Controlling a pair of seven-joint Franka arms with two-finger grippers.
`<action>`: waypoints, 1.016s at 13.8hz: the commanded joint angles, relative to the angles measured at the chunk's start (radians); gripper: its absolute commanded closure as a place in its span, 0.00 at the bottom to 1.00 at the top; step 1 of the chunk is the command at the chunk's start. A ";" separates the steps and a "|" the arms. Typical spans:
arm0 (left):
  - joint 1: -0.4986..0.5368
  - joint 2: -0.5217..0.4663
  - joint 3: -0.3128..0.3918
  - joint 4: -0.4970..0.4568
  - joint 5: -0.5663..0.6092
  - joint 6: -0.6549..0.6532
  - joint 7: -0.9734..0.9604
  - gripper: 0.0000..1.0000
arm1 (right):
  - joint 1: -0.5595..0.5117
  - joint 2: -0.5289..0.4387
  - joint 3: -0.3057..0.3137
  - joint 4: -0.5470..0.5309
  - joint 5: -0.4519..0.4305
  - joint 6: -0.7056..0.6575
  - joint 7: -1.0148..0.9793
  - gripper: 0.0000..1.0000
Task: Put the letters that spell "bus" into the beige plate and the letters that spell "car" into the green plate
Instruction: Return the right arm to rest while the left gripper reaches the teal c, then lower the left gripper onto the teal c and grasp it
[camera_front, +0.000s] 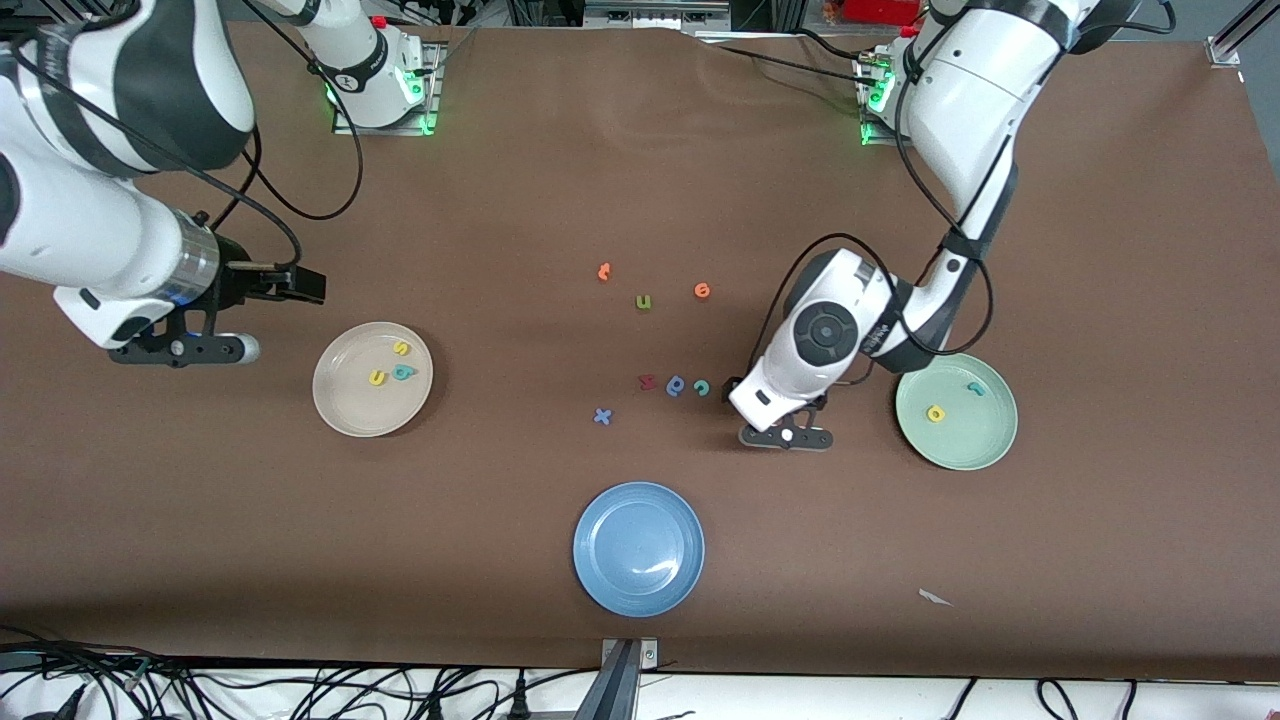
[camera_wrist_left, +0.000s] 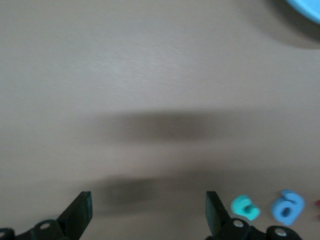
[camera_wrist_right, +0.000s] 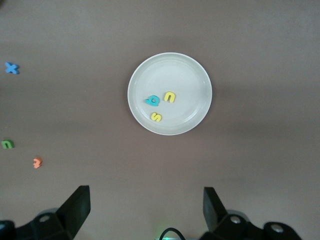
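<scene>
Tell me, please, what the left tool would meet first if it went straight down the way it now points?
Most likely bare table. The left tool hangs open, pointing down at empty brown surface, with the teal c just beside one finger, outside the gap. Depth is unclear, so that finger might graze the c.

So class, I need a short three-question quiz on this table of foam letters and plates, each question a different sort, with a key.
1. True or false: the beige plate holds three letters.
2. Which letter for "car" lies on the table and not in the green plate? A) yellow a B) teal r C) teal c
3. Fill in: the left claw is open over bare table beside the teal c; the right claw is ____ and is drawing away from the beige plate.

Key: 1 true. 2 C. 3 open.
</scene>
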 joint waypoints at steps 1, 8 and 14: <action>-0.048 0.029 0.012 0.032 -0.026 0.019 -0.071 0.00 | -0.131 -0.095 0.143 -0.089 -0.030 0.039 -0.007 0.00; -0.116 0.103 0.019 0.118 -0.019 0.021 -0.175 0.08 | -0.269 -0.291 0.200 -0.206 -0.062 0.096 -0.019 0.00; -0.128 0.111 0.024 0.118 0.007 0.009 -0.175 0.22 | -0.271 -0.275 0.183 -0.158 -0.060 0.010 -0.068 0.00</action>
